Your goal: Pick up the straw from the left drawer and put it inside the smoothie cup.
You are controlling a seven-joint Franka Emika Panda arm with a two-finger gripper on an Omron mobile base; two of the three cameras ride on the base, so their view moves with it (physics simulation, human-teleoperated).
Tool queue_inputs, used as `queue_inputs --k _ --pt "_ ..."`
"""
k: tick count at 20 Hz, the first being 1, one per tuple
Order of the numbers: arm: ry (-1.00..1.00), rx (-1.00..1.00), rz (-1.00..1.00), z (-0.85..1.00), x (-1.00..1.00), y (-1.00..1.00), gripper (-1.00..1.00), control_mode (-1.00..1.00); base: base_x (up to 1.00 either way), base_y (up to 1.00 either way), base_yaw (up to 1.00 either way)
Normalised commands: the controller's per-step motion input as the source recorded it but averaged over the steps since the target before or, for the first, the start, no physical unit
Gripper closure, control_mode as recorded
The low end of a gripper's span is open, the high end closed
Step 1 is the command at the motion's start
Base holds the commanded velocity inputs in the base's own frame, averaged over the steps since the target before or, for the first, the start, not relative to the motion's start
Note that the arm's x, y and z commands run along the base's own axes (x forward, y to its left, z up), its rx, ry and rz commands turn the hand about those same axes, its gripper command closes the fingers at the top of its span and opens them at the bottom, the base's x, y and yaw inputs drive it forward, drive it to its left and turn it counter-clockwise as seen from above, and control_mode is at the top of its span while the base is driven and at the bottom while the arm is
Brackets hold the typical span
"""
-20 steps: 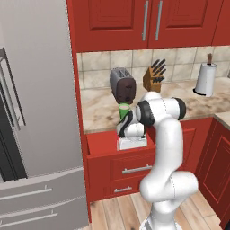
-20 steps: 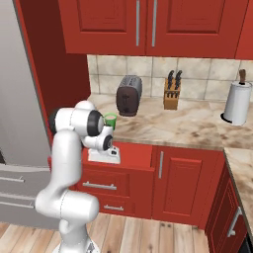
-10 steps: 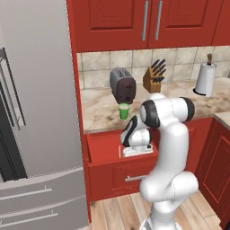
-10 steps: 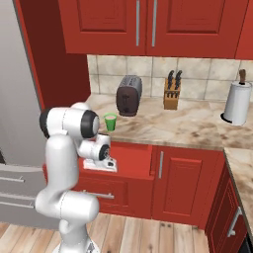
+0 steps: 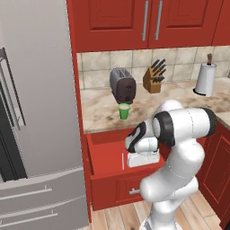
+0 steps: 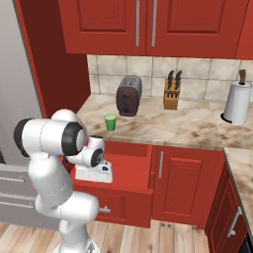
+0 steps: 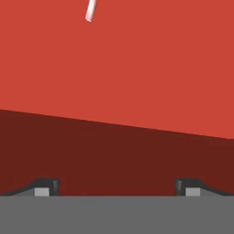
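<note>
1 straw [image 7: 90, 11] in left drawer [image 5: 105, 155]; 1 smoothie cup [image 5: 124, 111]; fingers [image 7: 45, 186] wide apart, empty.

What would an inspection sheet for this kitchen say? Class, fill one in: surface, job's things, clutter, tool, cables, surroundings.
Surface: marbled counter, beige and brown.
Job's things: red drawer pulled open; white straw lying on its floor; green cup upright on the counter before the toaster.
Clutter: knife block, paper towel roll.
Tool: tool open, empty, low over the drawer floor, straw end ahead of it.
Cables: nothing seen.
Surroundings: red cabinets above, grey fridge left, wood floor.
</note>
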Motion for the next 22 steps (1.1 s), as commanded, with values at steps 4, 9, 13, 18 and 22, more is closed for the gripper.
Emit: queue_inputs --k 4,9,13,18,22 --pt "-0.38 0.11 0.00 0.97 0.16 0.08 -1.00 -1.00 0.00 0.00 0.00" --pt "-0.32 0.06 0.00 0.39 0.17 0.19 -1.00 -1.00 0.00 0.00 0.00" --pt "-0.09 0.00 -0.03 0.04 0.29 0.16 -1.00 -1.00 0.00 0.00 0.00" --pt "0.00 0.00 -0.07 0.00 0.47 0.08 -1.00 -1.00 0.00 0.00 0.00" --pt "0.00 -0.01 -0.11 0.00 0.41 0.00 -1.00 -1.00 0.00 0.00 0.00"
